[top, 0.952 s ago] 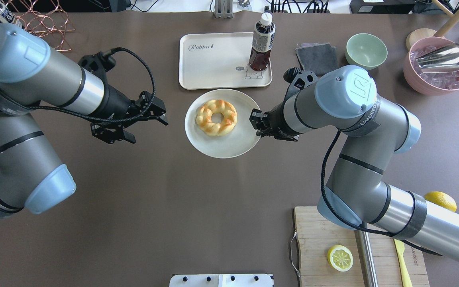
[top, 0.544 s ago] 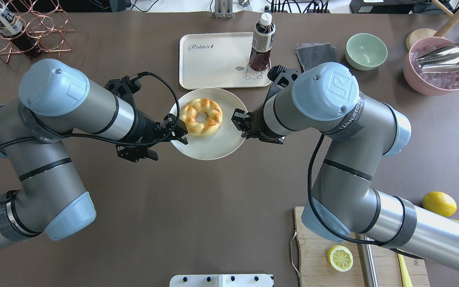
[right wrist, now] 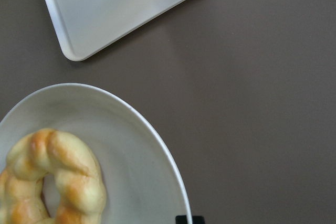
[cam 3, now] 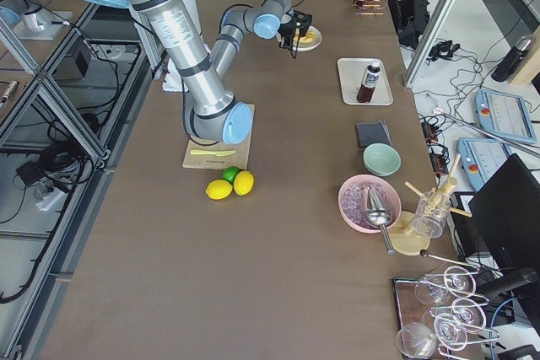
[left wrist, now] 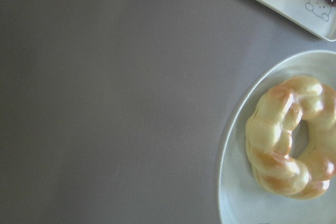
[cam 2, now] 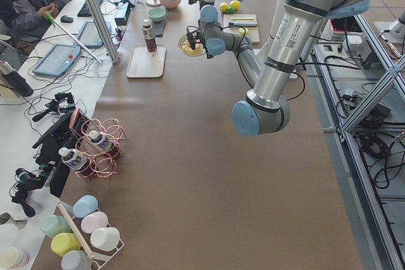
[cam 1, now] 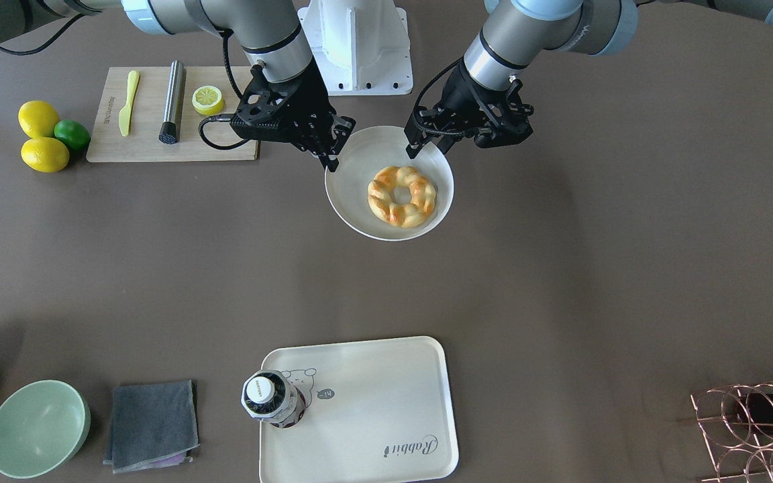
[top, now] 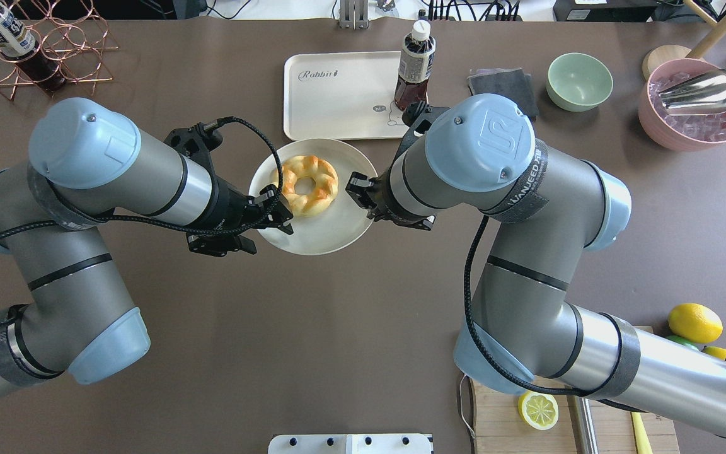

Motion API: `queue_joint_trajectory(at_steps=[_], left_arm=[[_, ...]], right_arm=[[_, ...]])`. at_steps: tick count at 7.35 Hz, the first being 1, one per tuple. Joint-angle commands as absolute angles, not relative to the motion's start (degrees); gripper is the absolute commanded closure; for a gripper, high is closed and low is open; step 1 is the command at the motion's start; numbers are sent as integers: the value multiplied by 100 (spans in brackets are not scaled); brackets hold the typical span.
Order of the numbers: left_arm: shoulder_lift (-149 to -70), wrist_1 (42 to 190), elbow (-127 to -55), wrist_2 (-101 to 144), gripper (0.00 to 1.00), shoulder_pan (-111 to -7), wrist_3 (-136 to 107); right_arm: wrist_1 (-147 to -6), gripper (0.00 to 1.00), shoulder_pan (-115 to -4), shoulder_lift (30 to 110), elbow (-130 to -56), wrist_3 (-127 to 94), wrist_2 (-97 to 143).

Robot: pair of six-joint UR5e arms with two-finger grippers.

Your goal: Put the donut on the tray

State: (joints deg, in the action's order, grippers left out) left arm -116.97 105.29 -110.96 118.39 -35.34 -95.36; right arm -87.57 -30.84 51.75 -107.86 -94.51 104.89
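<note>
1. The donut (top: 304, 185) is lying flat on a round white plate (top: 331, 230) at the middle of the tabletop (top: 338, 315), on the half of the plate away from the robot.
2. The tray (top: 338, 101) is sitting on the far side of the plate from the robot and apart from it. The donut is on the plate, not on the tray.
3. A dark bottle (top: 414, 63) is standing upright on the tray's corner by the cartoon print.
4. The left end effector (top: 276, 208) is reaching over the plate's left rim with its fingers spread moderately apart, gripping nothing. One fingertip is sitting at the plate's rim, apart from the donut and not touching it.
5. The right end effector (top: 361, 197) is reaching in at the plate's right rim, with its fingers closed and gripping the rim.
6. The two end effectors are facing each other across the plate, with the donut between them.
</note>
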Motion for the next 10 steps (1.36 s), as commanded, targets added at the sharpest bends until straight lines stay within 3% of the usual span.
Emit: queue_joint_trajectory(at_steps=[1, 5, 7, 8, 9, 10], left_arm=[[-11672, 10529, -11136, 11865, 45, -3551, -9536], [-11689, 10538, -11065, 11874, 46, -3664, -9466], [-11707, 10538, -11013, 11883, 54, -3683, -9457], [-11707, 10538, -11021, 11883, 71, -3683, -9457], [-11698, 10538, -11030, 11883, 100, -3683, -9457], [-11716, 10538, -11048, 11892, 100, -3674, -9457]], right_arm=[[-8771, 100, -3067, 5203, -10784, -9440, 10459], [-8771, 100, -3085, 5273, -11004, -9448, 10477], [-8745, 100, -3085, 5370, -11013, -9448, 10459], [-8736, 100, -3085, 5361, -11013, -9448, 10468], [-8736, 100, -3085, 5353, -11013, -9448, 10468], [-8736, 100, -3076, 5326, -11030, -9448, 10485]])
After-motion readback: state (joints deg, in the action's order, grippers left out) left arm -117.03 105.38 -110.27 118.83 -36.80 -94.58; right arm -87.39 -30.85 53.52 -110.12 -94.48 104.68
